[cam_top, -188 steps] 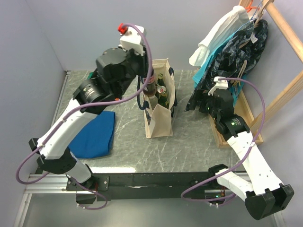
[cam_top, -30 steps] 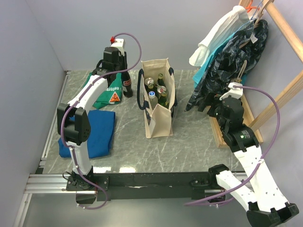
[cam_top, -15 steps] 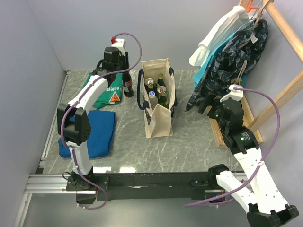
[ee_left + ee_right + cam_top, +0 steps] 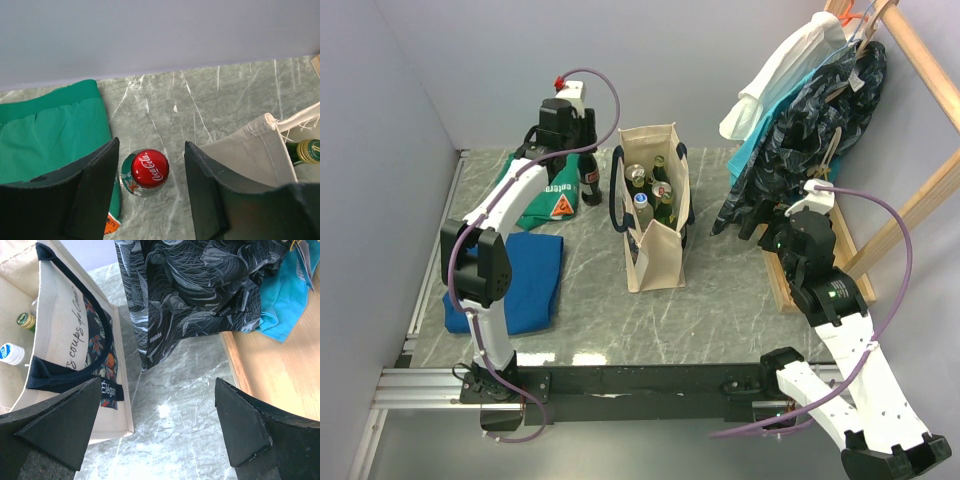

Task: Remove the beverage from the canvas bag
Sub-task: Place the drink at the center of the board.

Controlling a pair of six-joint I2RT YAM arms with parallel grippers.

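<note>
From above, the tall cream-beige canvas bag with dark navy loop handles (image 4: 656,262) stands upright in the middle of the grey-green marbled table (image 4: 720,300), its mouth open. Several bottle tops (image 4: 640,176) show inside it. Left of the bag and apart from it, a dark glass cola bottle with a red cap (image 4: 589,181) stands upright on the table, against the edge of a folded green cloth (image 4: 552,197). The left gripper (image 4: 582,152) hangs right over this bottle. A folded blue cloth (image 4: 523,281) lies nearer the arm bases. The right gripper (image 4: 778,238) hovers well right of the bag, beside a wooden rack hung with clothes (image 4: 810,90).

At the left wrist, the left gripper (image 4: 151,150) has its 2 dark fingers (image 4: 95,190) spread, the cola bottle (image 4: 149,168) upright between them. Table shows between the cap and the right finger. On the left I cannot tell whether finger and bottle touch. The green cloth (image 4: 50,130) lies to the left, the canvas bag's corner (image 4: 250,150) to the right.

At the right wrist, the right gripper (image 4: 159,390) is spread wide and holds nothing. The canvas bag (image 4: 70,330) is at left, a dark patterned garment (image 4: 200,295) above.
</note>
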